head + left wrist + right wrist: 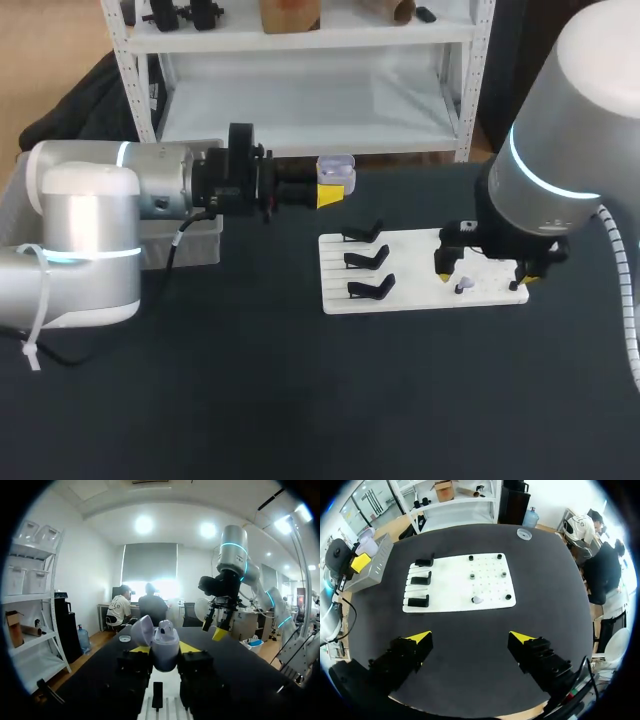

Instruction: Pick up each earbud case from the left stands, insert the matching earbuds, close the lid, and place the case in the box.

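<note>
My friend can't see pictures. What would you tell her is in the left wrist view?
The left gripper holds a pale purple case, its lid tipped open and an earbud showing inside. Ahead, the right gripper hangs open above the dark table.

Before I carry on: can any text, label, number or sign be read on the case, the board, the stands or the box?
No readable text, number or sign in any view.
Earbud case: plain lilac shell, no print showing.
White board: holes and slots only, no markings.
Black stands: unmarked.
Grey box: no label visible on the side that shows.
</note>
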